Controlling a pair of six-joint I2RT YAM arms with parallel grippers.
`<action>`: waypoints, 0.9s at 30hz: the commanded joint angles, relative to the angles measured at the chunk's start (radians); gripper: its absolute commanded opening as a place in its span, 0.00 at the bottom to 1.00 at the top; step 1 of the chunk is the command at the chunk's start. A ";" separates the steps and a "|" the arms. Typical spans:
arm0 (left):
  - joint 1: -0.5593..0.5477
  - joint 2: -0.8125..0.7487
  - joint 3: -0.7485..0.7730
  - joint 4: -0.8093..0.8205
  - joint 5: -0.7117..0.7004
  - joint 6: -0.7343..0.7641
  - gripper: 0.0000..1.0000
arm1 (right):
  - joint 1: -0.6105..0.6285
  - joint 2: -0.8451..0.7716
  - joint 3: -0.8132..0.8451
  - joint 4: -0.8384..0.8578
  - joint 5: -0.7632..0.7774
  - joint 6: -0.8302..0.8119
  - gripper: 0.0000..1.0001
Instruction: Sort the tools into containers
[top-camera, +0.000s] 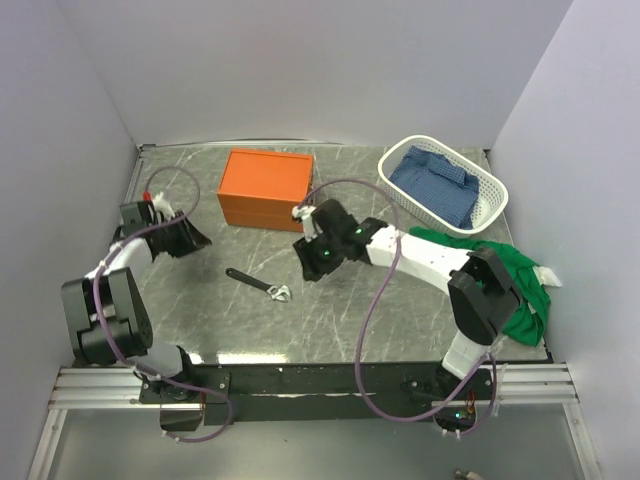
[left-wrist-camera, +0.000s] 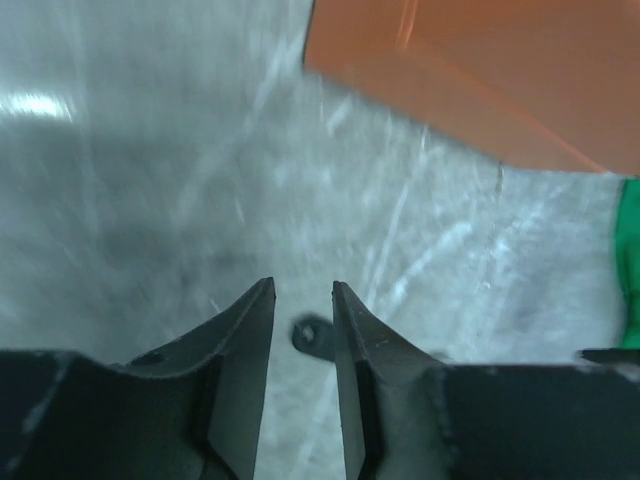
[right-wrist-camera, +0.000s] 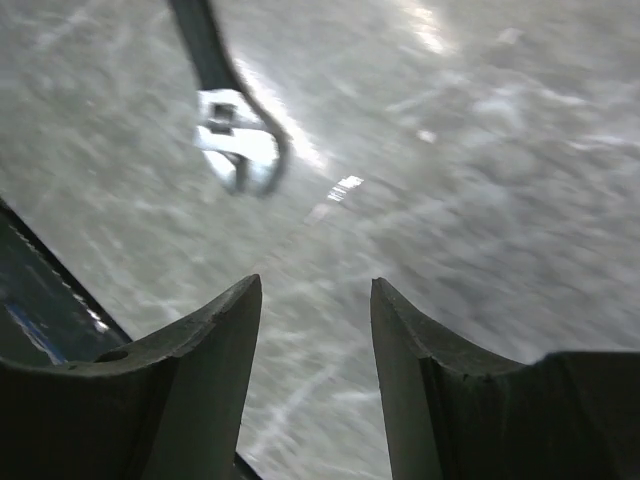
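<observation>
1. An aluminium rail (top-camera: 300, 385) runs along the near edge and carries both arm bases. Purple cables (top-camera: 375, 300) loop up from it over the arms.
2. The left gripper (top-camera: 193, 238) hangs low over the left part of the grey marbled table (top-camera: 400, 330), to the left of the orange box (top-camera: 265, 187). In its wrist view the left gripper (left-wrist-camera: 303, 290) is released: the two fingers stand apart, with only the table and a small dark tip on it showing in the gap.
3. Just past those fingertips the small dark tip (left-wrist-camera: 313, 335) with a hole lies on the table. It is too blurred to tell what it is.
4. The right gripper (top-camera: 310, 262) is angled down toward the table in front of the orange box. It is also released, its fingers spread with nothing between them (right-wrist-camera: 315, 285).
5. The black wrench (top-camera: 258, 284) lies flat on the table between the two grippers, nearer the right one and touched by neither. Its handle points far-left and its silver jaw near-right. In the right wrist view the jaw end (right-wrist-camera: 238, 145) lies ahead of the fingertips, off to the left.
6. The orange box stands at the far middle of the table, apart from the wrench. One corner of it fills the upper right of the left wrist view (left-wrist-camera: 500, 70).
7. A white basket (top-camera: 492, 200) in the far right corner holds a blue cloth (top-camera: 435, 180). A green cloth (top-camera: 515, 275) lies at the right edge of the table, partly under the right arm
</observation>
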 joint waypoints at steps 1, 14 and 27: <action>-0.001 -0.105 -0.128 0.170 0.043 -0.186 0.34 | 0.070 -0.002 -0.013 0.156 0.109 0.138 0.55; -0.001 -0.161 -0.215 0.173 0.010 -0.217 0.34 | 0.236 0.159 0.031 0.173 0.266 0.103 0.54; -0.001 -0.310 -0.327 0.215 -0.030 -0.208 0.36 | 0.244 0.305 0.149 0.142 0.247 0.063 0.54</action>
